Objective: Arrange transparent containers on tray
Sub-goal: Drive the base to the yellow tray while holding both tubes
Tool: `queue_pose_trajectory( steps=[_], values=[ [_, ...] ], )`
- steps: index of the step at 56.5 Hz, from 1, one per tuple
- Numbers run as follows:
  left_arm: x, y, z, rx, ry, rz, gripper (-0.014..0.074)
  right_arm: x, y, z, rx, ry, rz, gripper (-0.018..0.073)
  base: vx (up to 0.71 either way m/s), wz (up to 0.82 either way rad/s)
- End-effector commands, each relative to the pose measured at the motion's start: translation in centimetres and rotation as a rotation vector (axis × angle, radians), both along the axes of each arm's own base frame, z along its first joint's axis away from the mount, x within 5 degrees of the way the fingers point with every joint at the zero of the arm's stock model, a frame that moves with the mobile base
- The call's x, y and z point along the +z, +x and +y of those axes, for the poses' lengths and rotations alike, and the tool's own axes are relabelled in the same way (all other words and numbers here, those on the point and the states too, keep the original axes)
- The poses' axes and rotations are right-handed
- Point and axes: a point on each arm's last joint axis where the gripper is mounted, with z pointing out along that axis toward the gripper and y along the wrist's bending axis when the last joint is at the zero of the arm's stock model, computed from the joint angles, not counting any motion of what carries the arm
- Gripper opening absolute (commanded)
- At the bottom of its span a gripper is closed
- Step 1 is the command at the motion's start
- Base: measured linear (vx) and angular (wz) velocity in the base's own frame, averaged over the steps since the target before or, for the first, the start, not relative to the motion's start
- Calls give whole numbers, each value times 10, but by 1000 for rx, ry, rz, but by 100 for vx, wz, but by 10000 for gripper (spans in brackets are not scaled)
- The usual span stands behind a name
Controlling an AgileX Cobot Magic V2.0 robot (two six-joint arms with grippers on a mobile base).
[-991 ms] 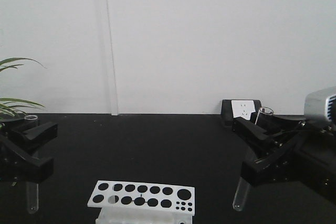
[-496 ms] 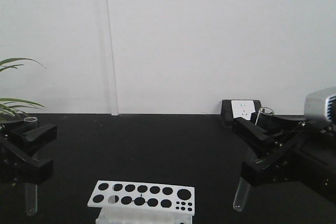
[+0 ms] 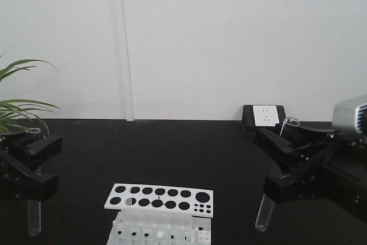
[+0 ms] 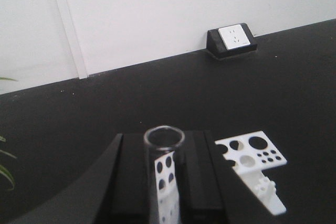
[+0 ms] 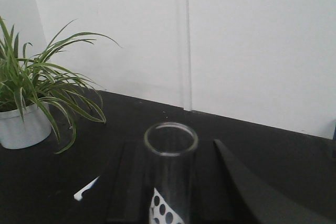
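left test tube (image 3: 34, 220), right test tube (image 3: 263, 215), empty

Black tabletop (image 3: 172, 153) lies open at centre.
White perforated plastic rack (image 3: 159, 198) blocks 6 o'clock; green leafy potted plant (image 3: 26, 105) at 9, black socket box (image 3: 265, 117) at 2.

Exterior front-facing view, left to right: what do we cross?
left gripper holding the left test tube → white tube rack → right gripper holding the right test tube. The plant and wall socket overlap the grippers, so they are left out.
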Motion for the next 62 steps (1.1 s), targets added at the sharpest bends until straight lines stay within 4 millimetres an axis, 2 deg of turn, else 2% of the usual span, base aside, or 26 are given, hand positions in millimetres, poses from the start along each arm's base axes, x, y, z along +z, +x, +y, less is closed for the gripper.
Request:
queue_pose_trajectory(
  steps=[1, 62],
  values=[
    [20, -4, -2, -27, -54, -101, -4, 20, -6, 1, 40, 43, -92, -13, -18, 2],
    [20, -4, -2, -27, -54, -101, -4, 20, -6, 1, 40, 43, -92, -13, -28, 0]
  ],
)
